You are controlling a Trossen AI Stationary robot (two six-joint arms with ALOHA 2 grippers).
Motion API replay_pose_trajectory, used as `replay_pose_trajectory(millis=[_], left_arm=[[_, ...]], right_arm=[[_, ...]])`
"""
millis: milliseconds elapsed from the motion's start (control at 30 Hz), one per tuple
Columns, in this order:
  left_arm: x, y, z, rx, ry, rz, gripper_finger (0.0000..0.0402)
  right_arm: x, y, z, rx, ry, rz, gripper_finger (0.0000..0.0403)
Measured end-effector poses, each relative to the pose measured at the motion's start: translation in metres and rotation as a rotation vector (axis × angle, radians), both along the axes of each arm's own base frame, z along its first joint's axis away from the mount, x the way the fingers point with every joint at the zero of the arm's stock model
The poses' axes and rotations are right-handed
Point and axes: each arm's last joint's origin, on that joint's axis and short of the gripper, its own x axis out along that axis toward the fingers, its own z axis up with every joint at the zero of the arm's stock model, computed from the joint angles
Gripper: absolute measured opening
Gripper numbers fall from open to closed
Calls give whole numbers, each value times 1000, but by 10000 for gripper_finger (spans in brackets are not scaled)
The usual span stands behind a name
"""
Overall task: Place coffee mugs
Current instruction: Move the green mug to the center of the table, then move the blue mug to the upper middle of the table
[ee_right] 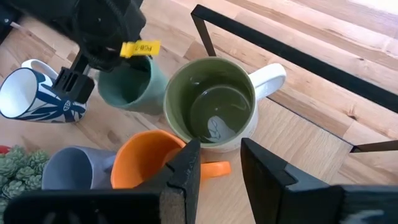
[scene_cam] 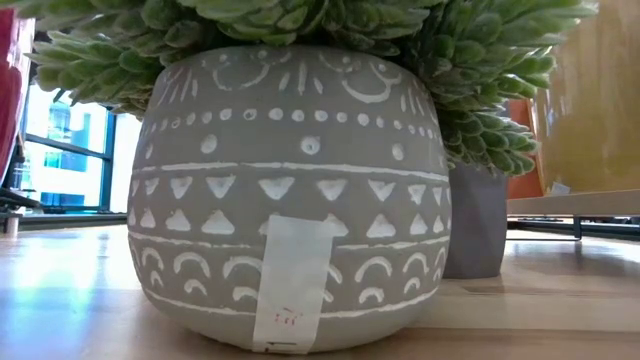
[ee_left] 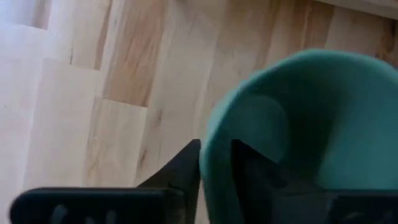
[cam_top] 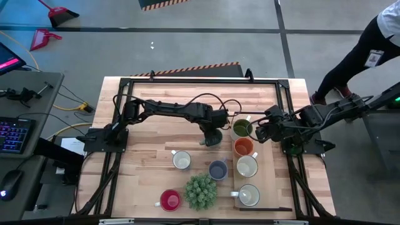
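Note:
A green mug (ee_left: pixel 298 124) stands on the wooden table (cam_top: pixel 150 150) beside an olive green mug (ee_right: pixel 211 102) and an orange mug (ee_right: pixel 149 158). My left gripper (ee_left: pixel 216 149) points down over the green mug (cam_top: pixel 212 139), with the mug's wall between its fingers. My right gripper (ee_right: pixel 221 155) hovers open above the olive green and orange mugs and holds nothing. Two white mugs (cam_top: pixel 247 166) (cam_top: pixel 249 195) stand in line below the orange one. Nearer the front stand a blue-grey mug (cam_top: pixel 217 169), another white mug (cam_top: pixel 181 160) and a red mug (cam_top: pixel 170 200). My left gripper has the green mug's wall at the rim (ee_left: pixel 214 168), one finger (ee_left: pixel 249 180) inside the mug and the other finger (ee_left: pixel 183 174) outside. The fingers come from above, pointing steeply down. The mug stands upright with its bottom on the table.
A spiky green plant (cam_top: pixel 200 191) in a patterned grey pot (scene_cam: pixel 290 200) stands near the front edge and fills the low view. A black frame (ee_right: pixel 280 50) runs round the table. A person (cam_top: pixel 369 50) stands by the far right corner.

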Motion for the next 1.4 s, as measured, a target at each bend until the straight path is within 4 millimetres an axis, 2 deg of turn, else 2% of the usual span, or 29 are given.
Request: replay_pose_trajectory(millis=[233,400,567,700,833,933,1000,1100,1200,1300,1400], left_arm=[[-2,5,5,8,-6,16,148],[-2,6,36,17,8,-12,180],[-4,6,77,27,-25,-26,185],[-15,2,109,35,1,-65,184],[-35,-11,122,19,152,-95,184],[-38,-27,126,-26,134,-125,184],[-49,-41,138,-109,127,-181,184],[-66,-58,156,-124,75,-224,184],[-86,-70,167,-28,77,-239,184],[-121,-79,182,72,74,-247,184],[-156,-89,184,113,76,-235,184]], right_arm=[[0,0,0,8,4,4,94],[0,0,0,8,6,5,94],[-1,0,0,8,8,5,94],[-1,0,0,8,9,6,94],[-1,0,0,-4,16,26,94],[-1,0,0,-5,16,27,94],[-1,0,0,-1,18,29,94],[-1,0,-1,6,22,32,94],[-1,0,-1,5,23,32,94],[-1,0,-1,5,21,32,94],[0,1,0,7,18,32,94]])
